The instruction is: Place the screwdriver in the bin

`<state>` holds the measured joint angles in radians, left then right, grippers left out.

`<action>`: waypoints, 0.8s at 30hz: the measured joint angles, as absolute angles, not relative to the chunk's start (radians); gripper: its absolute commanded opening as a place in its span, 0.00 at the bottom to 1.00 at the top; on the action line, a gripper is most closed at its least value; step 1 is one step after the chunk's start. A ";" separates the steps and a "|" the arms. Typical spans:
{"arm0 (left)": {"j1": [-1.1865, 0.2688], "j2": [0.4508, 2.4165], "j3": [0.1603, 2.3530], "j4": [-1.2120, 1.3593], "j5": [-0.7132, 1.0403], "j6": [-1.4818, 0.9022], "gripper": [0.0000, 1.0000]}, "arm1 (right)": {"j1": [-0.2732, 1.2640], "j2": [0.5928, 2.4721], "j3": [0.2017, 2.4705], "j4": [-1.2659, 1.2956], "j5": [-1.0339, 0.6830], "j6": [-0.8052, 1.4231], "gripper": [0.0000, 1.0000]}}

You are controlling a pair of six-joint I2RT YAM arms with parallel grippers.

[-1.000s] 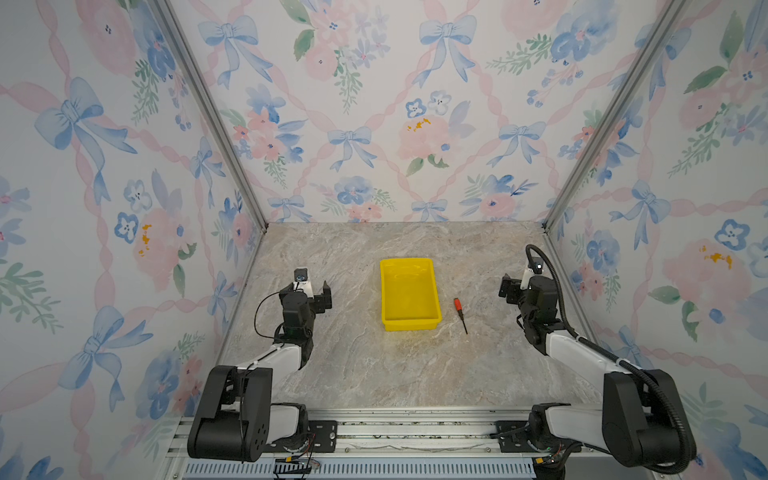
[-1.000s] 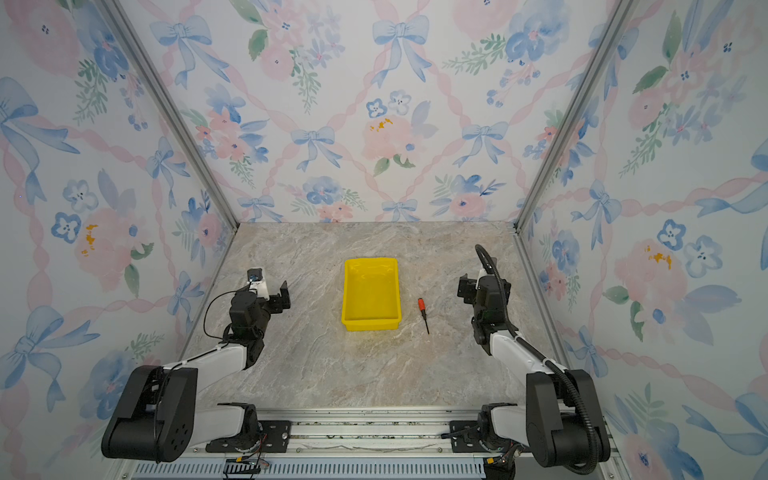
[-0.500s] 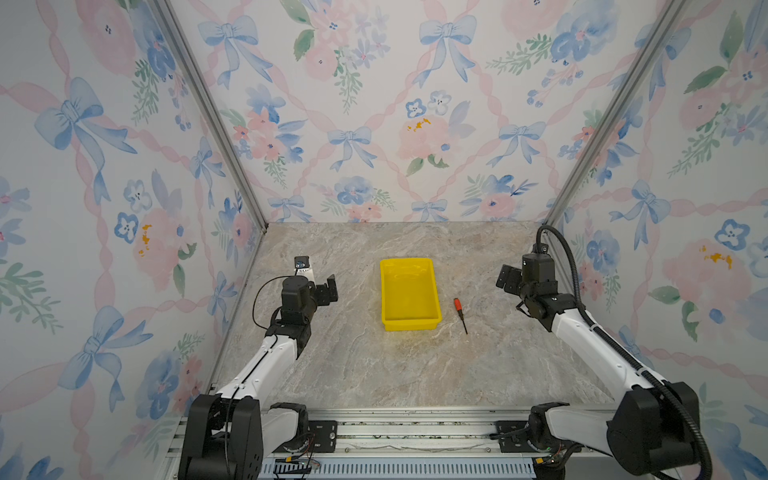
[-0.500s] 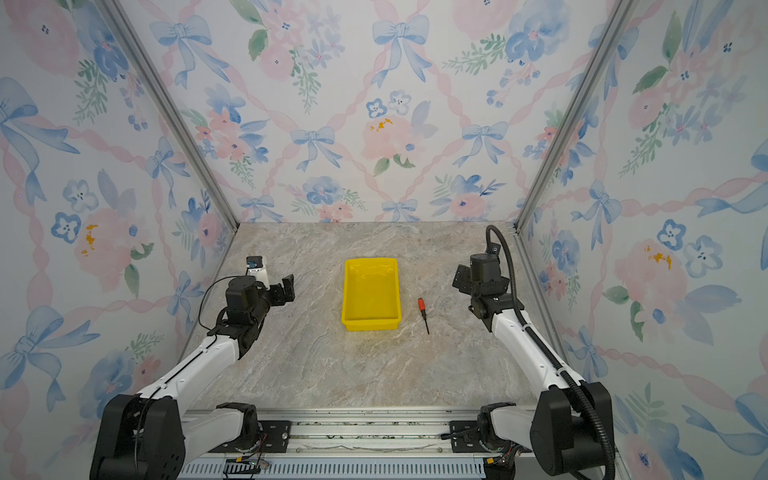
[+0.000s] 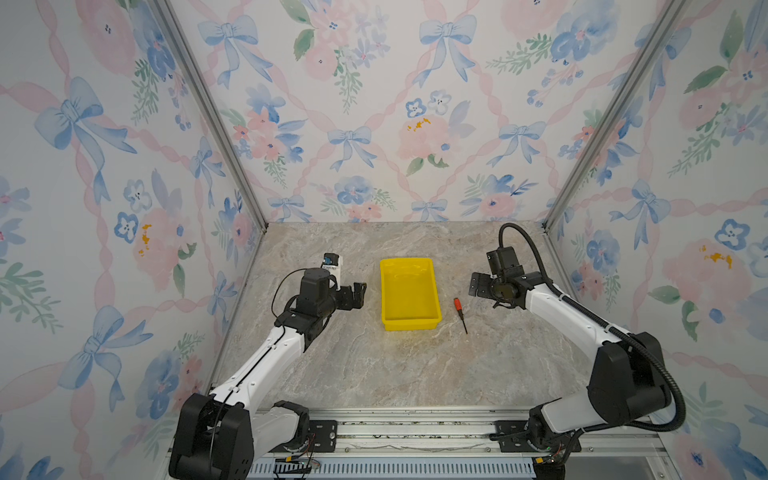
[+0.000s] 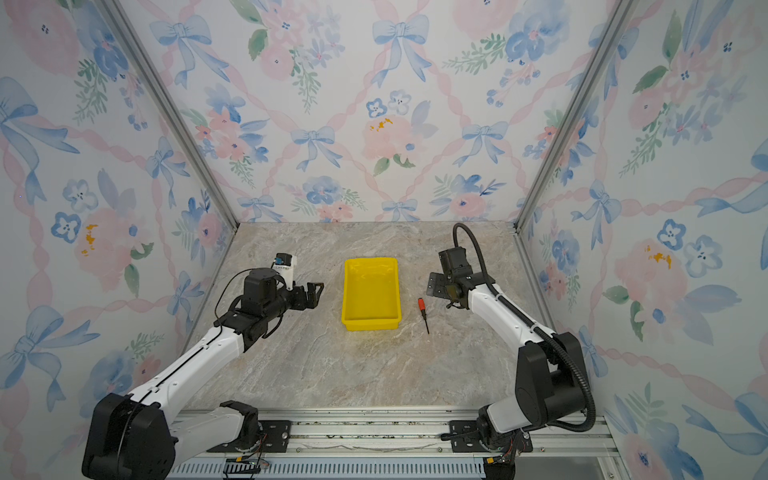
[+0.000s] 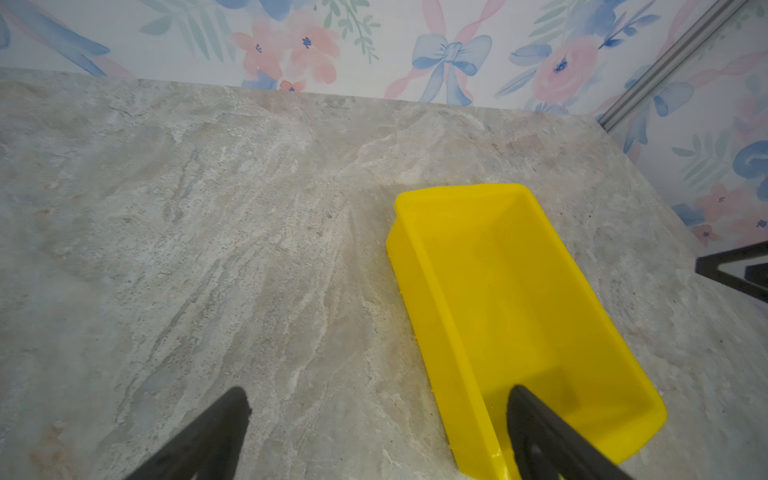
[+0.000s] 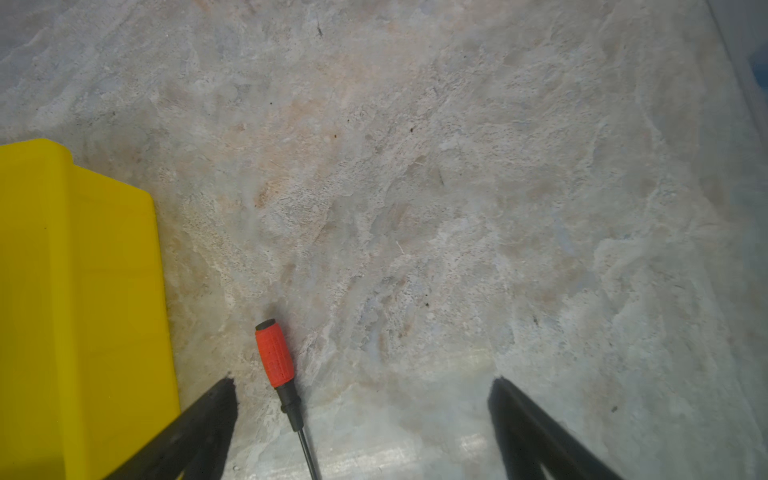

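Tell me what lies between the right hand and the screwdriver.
Nothing but bare marble tabletop. Both top views show an empty strip between the right hand and the screwdriver, which lies flat beside the bin.

No text could be read. The white block point(image 5: 333, 266) on the wrist of the left arm point(image 5: 270, 359), to the left of the middle of the surface, bore a small blue mark and a line of dark print. In both top views the print was too small to make out.
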<state>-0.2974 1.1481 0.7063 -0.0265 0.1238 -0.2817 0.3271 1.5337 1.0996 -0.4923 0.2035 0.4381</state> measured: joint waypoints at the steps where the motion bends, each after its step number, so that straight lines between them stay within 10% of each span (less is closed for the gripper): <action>1: -0.313 1.148 0.707 -0.033 0.136 -0.281 0.97 | 0.333 1.558 1.111 -0.493 0.192 0.438 0.97; 24: -0.598 1.185 0.799 -0.125 0.337 -0.060 0.98 | 0.370 1.835 1.196 -0.498 0.043 0.443 0.66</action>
